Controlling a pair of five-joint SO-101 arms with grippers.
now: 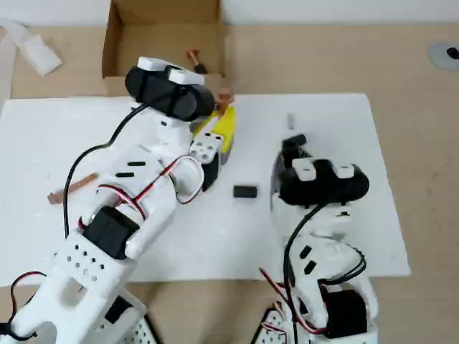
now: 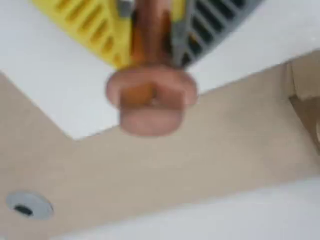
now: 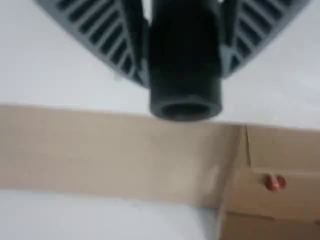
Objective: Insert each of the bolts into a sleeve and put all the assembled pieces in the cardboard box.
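Both parts gripped, not mated yet.
Right gripper (image 1: 292,141) is clamped on the black sleeve (image 3: 185,60), open bore poking past the fingertips. Looks light, rigid and smooth, so grip mid-barrel and keep the bore free. A loose sleeve (image 1: 245,191) and a loose bolt (image 1: 72,188) lie on the white mat (image 1: 344,215). Farther out, left gripper (image 1: 226,107) pinches the orange bolt (image 2: 151,100) by its shank, head clear of the fingers, just beside the cardboard box (image 1: 111,43). Small and stiff, it may pivot in the pinch.

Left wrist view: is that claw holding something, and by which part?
Yes: the left gripper holds a copper-coloured bolt by its shank; the head sticks out.
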